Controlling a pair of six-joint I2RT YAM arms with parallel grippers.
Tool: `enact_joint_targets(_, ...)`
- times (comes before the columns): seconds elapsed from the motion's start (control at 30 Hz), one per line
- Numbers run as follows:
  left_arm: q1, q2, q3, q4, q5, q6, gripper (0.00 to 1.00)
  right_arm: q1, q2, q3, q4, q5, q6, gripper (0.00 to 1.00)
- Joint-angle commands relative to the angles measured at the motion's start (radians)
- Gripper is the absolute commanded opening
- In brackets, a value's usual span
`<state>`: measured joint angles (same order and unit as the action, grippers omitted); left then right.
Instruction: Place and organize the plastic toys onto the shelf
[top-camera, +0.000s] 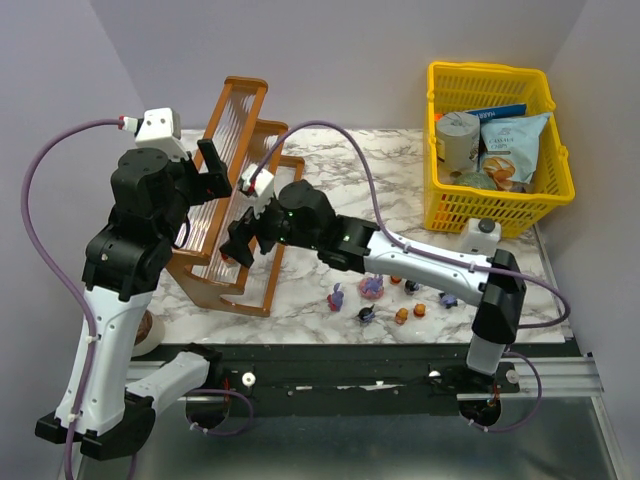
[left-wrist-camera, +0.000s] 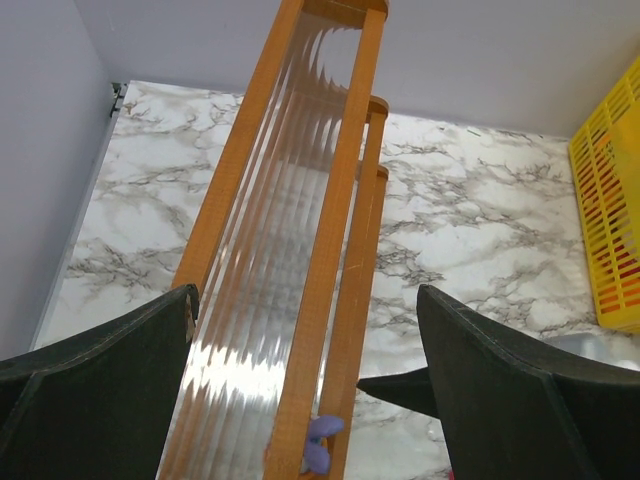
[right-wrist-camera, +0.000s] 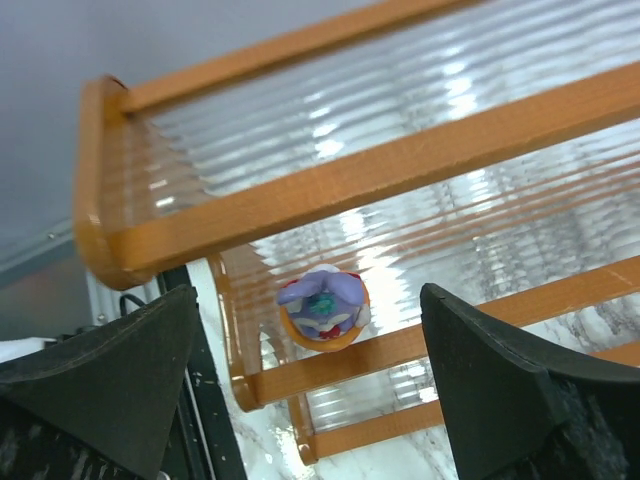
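Loose plastic toys (top-camera: 372, 288) lie scattered by the worktop's (top-camera: 410, 190) near edge, right of middle. Farther in, toward the left edge, the right hand (top-camera: 238, 240) gapes wide at the shelf (top-camera: 245, 110), a purple toy (right-wrist-camera: 322, 305) sitting untouched on a tier. The left hand (top-camera: 212, 165), also wide, hovers over the shelf. A yellow basket (top-camera: 497, 205) fills the far right corner

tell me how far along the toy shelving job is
Done: one purple toy sits on a tier of the shelf. In hand: nothing; the right claw is open just in front of that toy, the left claw open over the shelf. Left: about eight loose toys lie on the marble table.
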<state>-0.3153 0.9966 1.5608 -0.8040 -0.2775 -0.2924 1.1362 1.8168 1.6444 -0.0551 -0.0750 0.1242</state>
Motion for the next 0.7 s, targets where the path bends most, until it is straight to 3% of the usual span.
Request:
enact_joint_targets(0.0,0.002,-0.016,-0.015,0.005,0.034,0.001,0.99,0.007,-0.094,-0.032,-0.045,0.003,0.014,0.99)
enact_joint_targets(0.3,0.004,-0.012,-0.05,0.016,0.144,0.015,0.99,-0.024,-0.325,-0.257,-0.325,0.388,0.216,0.97)
enact_joint_targets(0.43,0.002,-0.009,-0.061,0.026,0.181,0.013,0.99,-0.041,-0.425,-0.458,-0.368,0.391,0.322,0.93)
enact_joint_targets(0.57,0.004,-0.001,-0.064,0.035,0.187,0.006,0.99,-0.042,-0.456,-0.55,-0.37,0.293,0.31,0.73)
enact_joint_targets(0.67,0.002,0.01,-0.062,0.034,0.192,-0.002,0.99,-0.042,-0.421,-0.554,-0.419,0.27,0.357,0.64)
